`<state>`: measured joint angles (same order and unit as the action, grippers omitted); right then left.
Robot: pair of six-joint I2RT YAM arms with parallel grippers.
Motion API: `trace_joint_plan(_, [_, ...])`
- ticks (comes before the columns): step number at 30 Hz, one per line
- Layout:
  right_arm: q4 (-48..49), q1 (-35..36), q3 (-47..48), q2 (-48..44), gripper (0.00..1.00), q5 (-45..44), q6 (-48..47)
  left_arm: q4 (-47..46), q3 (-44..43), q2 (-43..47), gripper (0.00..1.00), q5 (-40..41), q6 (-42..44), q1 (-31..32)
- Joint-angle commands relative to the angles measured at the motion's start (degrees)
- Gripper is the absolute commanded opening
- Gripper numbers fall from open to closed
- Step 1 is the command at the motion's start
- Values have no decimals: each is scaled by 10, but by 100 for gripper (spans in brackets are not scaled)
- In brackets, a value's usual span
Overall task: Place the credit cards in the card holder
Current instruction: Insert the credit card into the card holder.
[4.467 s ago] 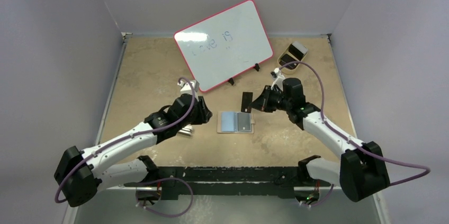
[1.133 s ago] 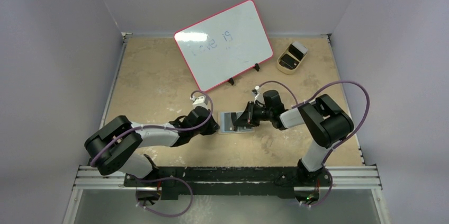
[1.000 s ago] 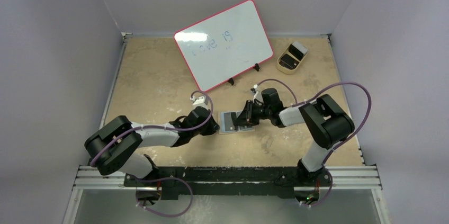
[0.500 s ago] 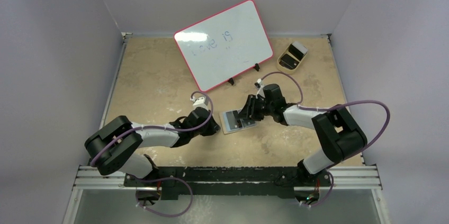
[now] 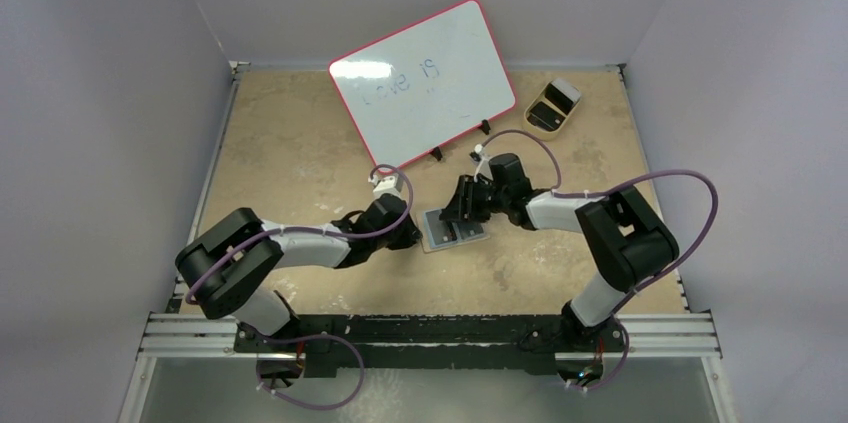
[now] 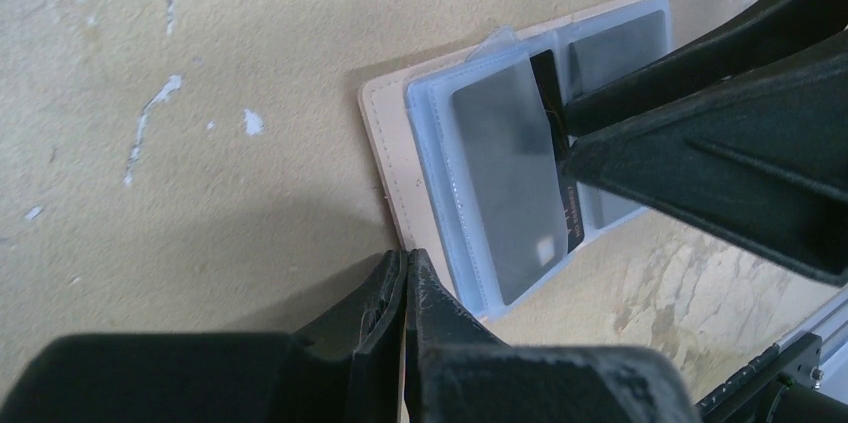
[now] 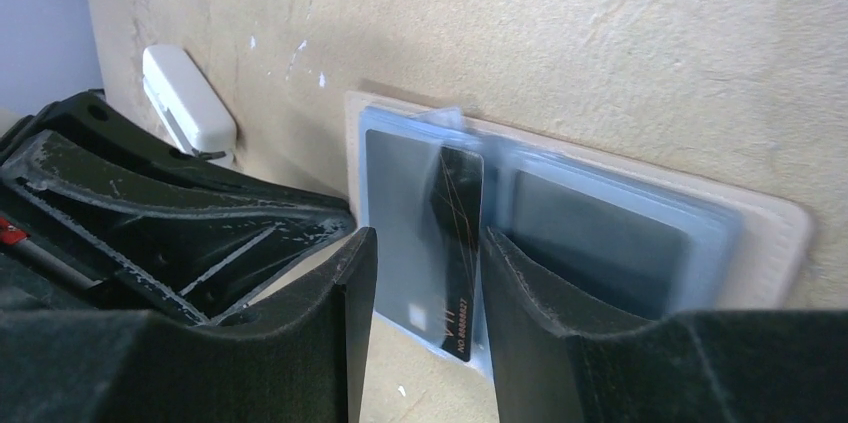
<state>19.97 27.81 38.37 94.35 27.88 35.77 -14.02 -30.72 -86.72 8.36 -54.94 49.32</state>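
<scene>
Left gripper (image 6: 404,273): jaws pressed together on nothing, tips at the beige rim of the card holder (image 6: 385,143); contact cannot be told for sure.
Card holder: lies open and flat mid-table, between the two grippers, slightly askew.
Credit cards: a grey card (image 6: 505,183) shows inside the left clear sleeve and another in the right; the left one's dark edge lies bare along the fold, not yet in.
Right gripper (image 7: 425,238): jaws apart, straddling the left card's dark edge, which appears to touch one finger.
Risk, left side: if the shut tips are not really pinning the rim, any push on the card will likely slide the whole holder across the table (image 5: 290,153).
Risk, centre: the jutting card could catch the sleeve's lip and buckle it.
Risk, right side: the two grippers are near each other; a careless sweep could knock fingers together.
Room, left: bare tabletop well out to the wall.
Room, behind: the whiteboard (image 5: 422,83) stands near, hemming the far side.
Room, right: open surface; the tan tray (image 5: 550,108) sits well apart in the far corner.
</scene>
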Motion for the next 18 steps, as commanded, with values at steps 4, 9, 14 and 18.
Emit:
trace_joint_plan(4, [57, 35, -2, 10, 42, 58, 5, -18, -30, -32, 0, -1, 6, 3])
trace_joint_plan(9, [71, 45, -3, 11, 36, 76, 18, -9, -31, -26, 0, 4, 6, 3])
trace_joint_plan(14, [-39, 44, 12, -52, 41, 8, 3, 14, -16, 10, 0, 17, -1, 3])
trace_joint_plan(18, [-136, 39, 46, -101, 48, -88, -26, 36, -11, 48, 1, 28, -4, 3])
